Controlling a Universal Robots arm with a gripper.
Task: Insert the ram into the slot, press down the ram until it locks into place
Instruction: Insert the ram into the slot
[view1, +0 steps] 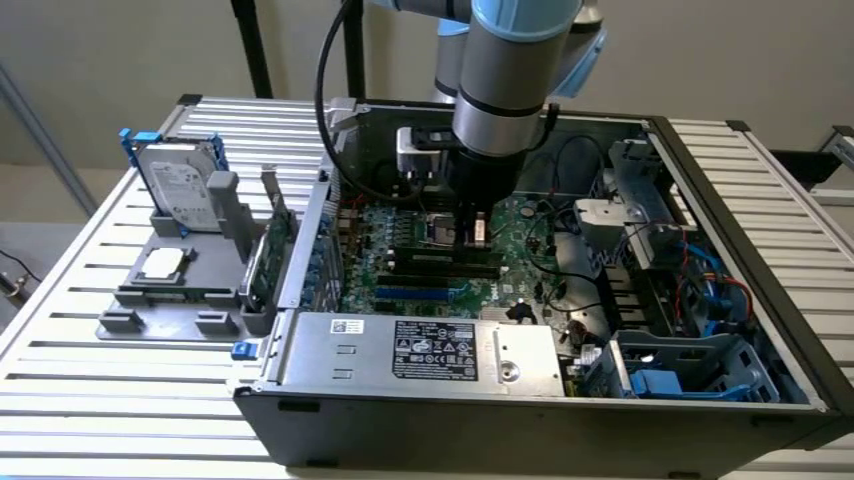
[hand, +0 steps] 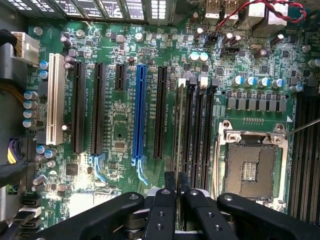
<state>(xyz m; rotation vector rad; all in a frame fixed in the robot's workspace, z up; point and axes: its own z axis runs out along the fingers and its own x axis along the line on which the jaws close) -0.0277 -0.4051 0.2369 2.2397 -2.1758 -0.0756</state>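
Wrist view: ram (hand: 178, 130) edge-on, pinched in gripper (hand: 177, 182); motherboard (hand: 120, 115) beneath.

One ram (view1: 474, 235), one blue slot (hand: 140, 115), one white slot (hand: 55, 97).

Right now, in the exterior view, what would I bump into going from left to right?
hard drive → upright green card → gripper, down over the motherboard → blue plastic piece in the case's corner

Case (view1: 534, 425) on table (view1: 80, 330); motherboard (view1: 400, 275) inside; ram (hand: 179, 125) upright over motherboard; hard drive (view1: 180, 190) at exterior view's left of case.
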